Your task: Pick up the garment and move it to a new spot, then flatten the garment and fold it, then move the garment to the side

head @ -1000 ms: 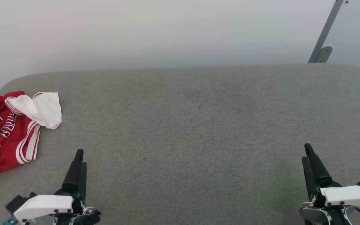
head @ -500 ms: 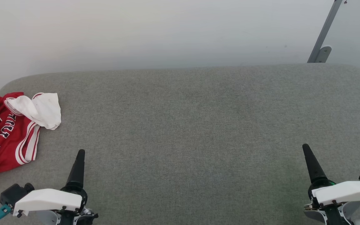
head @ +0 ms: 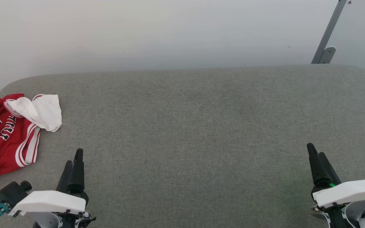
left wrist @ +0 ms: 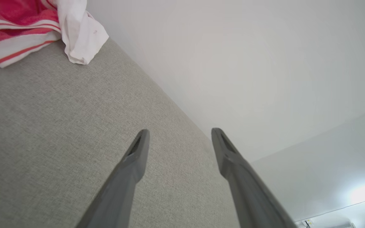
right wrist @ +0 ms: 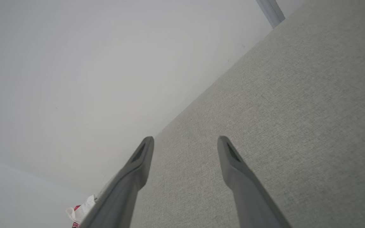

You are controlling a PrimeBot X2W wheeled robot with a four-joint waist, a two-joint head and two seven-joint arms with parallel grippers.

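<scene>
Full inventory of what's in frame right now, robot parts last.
garment: 1, red with a white sleeve and striped trim, crumpled at the far left of the padded surface
padded surface: 1, grey fabric, beneath both pincers
wall: 1, white, behind the surface
metal strut: 1, grey, upper right, slanted against the wall
left pincer: 1, dark fingers, open, lower left, apart from the garment
right pincer: 1, dark fingers, open, lower right
</scene>
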